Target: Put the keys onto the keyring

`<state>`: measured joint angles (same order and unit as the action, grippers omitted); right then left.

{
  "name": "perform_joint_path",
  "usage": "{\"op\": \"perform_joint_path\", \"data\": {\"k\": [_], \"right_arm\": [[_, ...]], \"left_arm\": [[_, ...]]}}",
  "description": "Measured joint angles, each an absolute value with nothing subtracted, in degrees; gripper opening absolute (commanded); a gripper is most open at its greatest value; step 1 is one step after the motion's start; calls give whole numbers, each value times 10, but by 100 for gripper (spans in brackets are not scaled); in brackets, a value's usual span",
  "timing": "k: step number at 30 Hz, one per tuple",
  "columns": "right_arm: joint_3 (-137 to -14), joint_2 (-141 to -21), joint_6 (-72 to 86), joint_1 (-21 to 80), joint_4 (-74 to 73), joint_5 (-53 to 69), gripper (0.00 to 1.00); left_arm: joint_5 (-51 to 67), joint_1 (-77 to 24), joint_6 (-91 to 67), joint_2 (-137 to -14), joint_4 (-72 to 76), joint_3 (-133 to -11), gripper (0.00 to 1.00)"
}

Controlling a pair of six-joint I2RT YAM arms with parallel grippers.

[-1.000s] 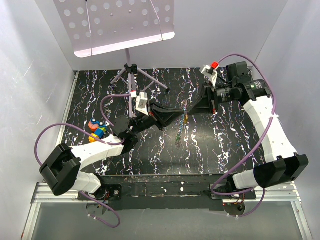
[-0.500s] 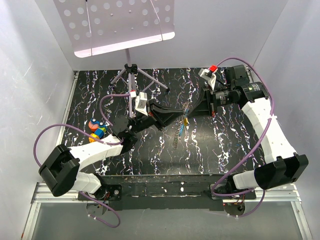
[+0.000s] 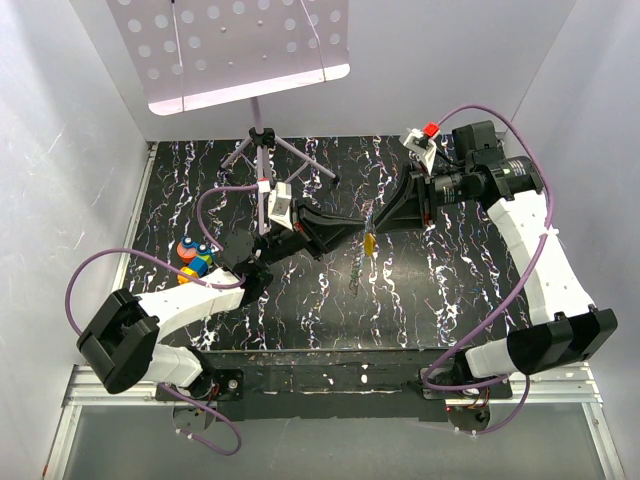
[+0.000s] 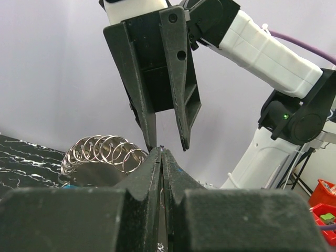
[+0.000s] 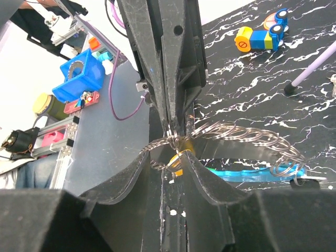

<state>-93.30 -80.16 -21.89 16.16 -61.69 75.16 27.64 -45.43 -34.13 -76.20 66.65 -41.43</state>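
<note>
Left claw: the left gripper (image 4: 160, 157) is closed tight, with its tips pinching a wire loop of the keyring (image 5: 239, 135).
Right claw: the right gripper (image 4: 168, 147) stands part-way open, a gap showing between its two fingertips. They sit either side of the left tips, and I cannot tell if they press on anything.
Meeting point: the two claws meet tip to tip above the middle of the table, the left reaching in from 8 o'clock and the right from 2 o'clock.
Keys, place: the yellow-orange key (image 5: 177, 160) sits in the gap of the right claw, just below the pinch. The blue key (image 5: 247, 174) lies along the dangling rings, toward 4 o'clock in the right wrist view.
Table: the table (image 3: 200, 180) is black with white marble veining and has a metal rail (image 3: 320, 398) at its near edge.
On it: a toy car (image 3: 192, 258) in blue, orange and yellow at 9 o'clock, and a music stand (image 3: 262, 140) with purple legs at 12 o'clock.
Room: plain white walls (image 3: 60, 150) on three sides. A blue bin (image 5: 79, 73) shows beyond the table in the right wrist view.
Keyring, look: a springy coil of thin silver split rings, hanging in the air above the table.
Keys, look: small, with bright plastic heads. Whether either is threaded on, I cannot tell.
</note>
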Motion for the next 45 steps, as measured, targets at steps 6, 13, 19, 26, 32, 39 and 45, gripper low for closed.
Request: {"op": "perform_joint_path", "data": {"k": [6, 13, 19, 26, 32, 39, 45], "right_arm": [[-945, -816, -225, 162, -622, 752, 40], [-946, -828, -228, 166, -630, 751, 40], [-962, -830, -235, 175, -634, 747, 37], [-964, -830, -244, 185, -636, 740, 32], [-964, -830, -255, 193, -642, 725, 12], [-973, -838, -271, 196, -647, 721, 1], [-975, -839, -288, 196, -657, 717, 1]], "left_arm": [[283, -454, -352, -765, 675, -414, 0], [286, -454, -362, -772, 682, -420, 0], [285, -454, -368, -776, 682, -421, 0], [276, -454, -371, -776, 682, -421, 0], [272, -454, -372, -776, 682, -421, 0], [264, -452, -377, -776, 677, -421, 0], [265, -452, -382, -776, 673, -421, 0]]}}
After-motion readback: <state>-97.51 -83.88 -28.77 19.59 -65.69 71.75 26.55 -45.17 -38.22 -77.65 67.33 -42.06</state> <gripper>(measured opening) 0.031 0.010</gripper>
